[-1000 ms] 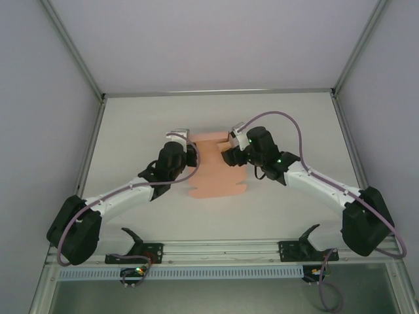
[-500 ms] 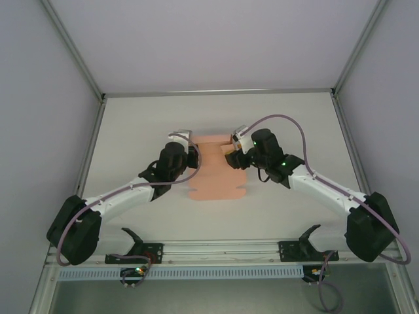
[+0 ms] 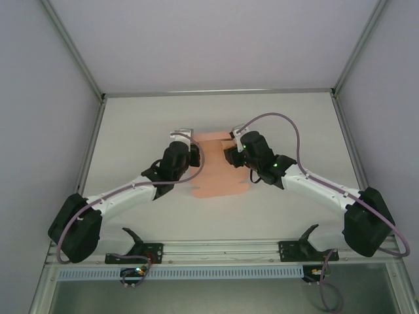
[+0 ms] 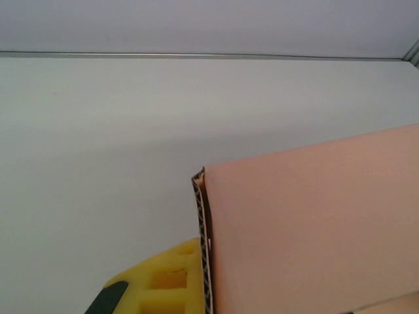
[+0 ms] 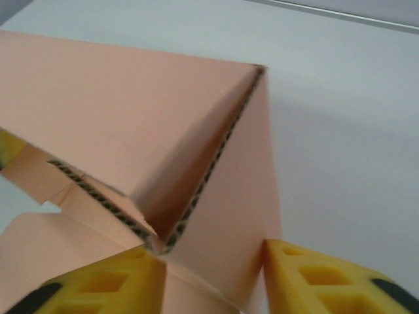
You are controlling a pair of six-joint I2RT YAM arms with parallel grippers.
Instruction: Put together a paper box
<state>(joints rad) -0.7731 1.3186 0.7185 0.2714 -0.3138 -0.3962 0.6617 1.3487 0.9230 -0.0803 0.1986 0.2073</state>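
The paper box (image 3: 217,176) was not yet a box. It was a salmon-pink card sheet whose near part was held up off the table (image 3: 294,124) with a wavy, tabbed edge, while its far end was folded up into panels. Those raised panels made an open wedge with bare card inside it.

The left gripper (image 3: 194,154) was at the far left corner of the paper box and the right gripper (image 3: 230,156) at its far right corner, facing each other across the raised end. Both arms reached in from the near side of the box.

From above, the whole outline of the sheet and both arms could be read, but the jaws sat hidden under the wrists. The left wrist camera gave what the overhead one could not. A panel of the paper box (image 4: 314,229) stood on edge, its corrugated cut edge running up right against one yellow pad (image 4: 160,284). The left gripper was closed together on that panel, its second pad hidden behind the card.

The right wrist camera looked into the fold, where two panels of the paper box (image 5: 118,118) met at a corner with fluted core showing along the cut edges. The right gripper (image 5: 213,278) had its yellow pads (image 5: 327,281) apart, astride the folded corner, with card close against the inner face of each.
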